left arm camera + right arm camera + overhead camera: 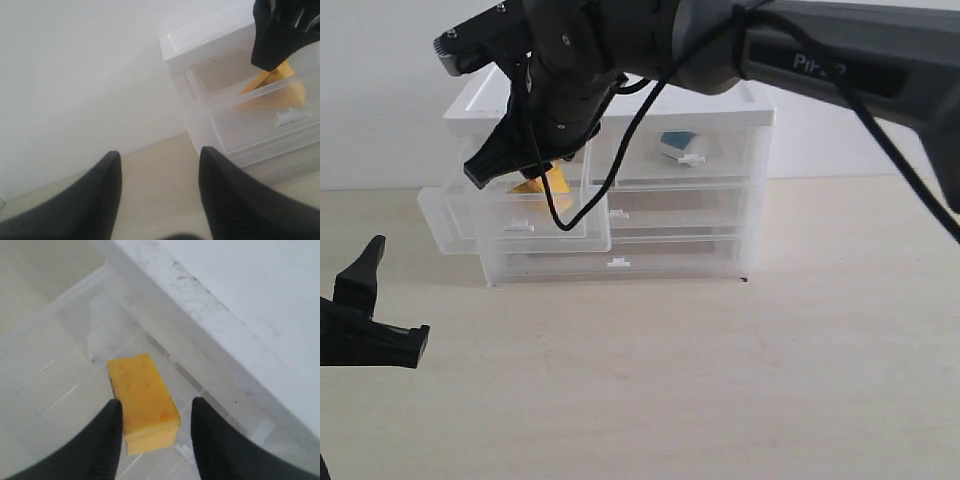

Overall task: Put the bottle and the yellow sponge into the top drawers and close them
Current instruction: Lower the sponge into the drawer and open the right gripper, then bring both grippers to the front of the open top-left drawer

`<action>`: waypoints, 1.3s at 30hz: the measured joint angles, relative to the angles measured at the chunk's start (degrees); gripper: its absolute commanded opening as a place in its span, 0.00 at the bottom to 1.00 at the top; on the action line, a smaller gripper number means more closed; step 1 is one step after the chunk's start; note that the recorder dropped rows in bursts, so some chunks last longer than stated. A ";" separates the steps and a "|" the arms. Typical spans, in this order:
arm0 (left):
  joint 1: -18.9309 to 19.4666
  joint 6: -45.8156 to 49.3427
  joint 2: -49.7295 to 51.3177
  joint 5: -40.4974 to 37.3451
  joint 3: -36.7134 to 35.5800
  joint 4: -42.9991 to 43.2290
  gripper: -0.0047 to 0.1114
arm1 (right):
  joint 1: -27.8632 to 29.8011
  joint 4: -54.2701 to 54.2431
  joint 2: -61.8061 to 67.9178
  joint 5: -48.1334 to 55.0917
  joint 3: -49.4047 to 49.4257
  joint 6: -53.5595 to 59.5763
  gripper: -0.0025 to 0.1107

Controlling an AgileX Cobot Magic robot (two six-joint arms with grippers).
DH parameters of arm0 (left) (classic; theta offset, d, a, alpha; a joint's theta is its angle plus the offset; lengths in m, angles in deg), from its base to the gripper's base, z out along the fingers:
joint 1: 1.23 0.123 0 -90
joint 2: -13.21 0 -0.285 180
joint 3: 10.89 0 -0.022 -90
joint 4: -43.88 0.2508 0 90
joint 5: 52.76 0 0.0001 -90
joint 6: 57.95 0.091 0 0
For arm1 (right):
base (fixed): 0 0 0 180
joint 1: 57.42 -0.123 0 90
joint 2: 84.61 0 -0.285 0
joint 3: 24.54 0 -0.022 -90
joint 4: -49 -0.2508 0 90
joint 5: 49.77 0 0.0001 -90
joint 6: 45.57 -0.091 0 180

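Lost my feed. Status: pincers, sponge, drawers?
Left pincer open, idle. Right pincer open over yellow sponge in pulled-out left top drawer. Bottle inside shut right drawer.

Right arm (840,50): dark-grey glossy housing, partial white lettering (817,65), loose black cable (610,150) trailing toward 7 o'clock. Left gripper (398,292): matte black, finely ribbed jaws.

Yellow sponge (142,400) between right gripper (156,405) fingers, gap one side; open translucent drawer (60,385) behind, white chest top (240,315) alongside.
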 measured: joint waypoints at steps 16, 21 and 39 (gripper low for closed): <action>0.00 -4.61 0.00 0.00 0.00 -0.34 0.43 | -0.12 -8.78 -14.23 22.60 5.85 -8.45 0.37; 0.72 -8.99 0.00 0.00 0.00 0.56 0.43 | -0.49 -10.26 -17.80 17.54 15.32 -8.50 0.37; 23.58 -16.79 0.59 -31.17 10.69 20.29 0.43 | -0.49 -9.77 -24.97 -7.88 38.90 -10.69 0.37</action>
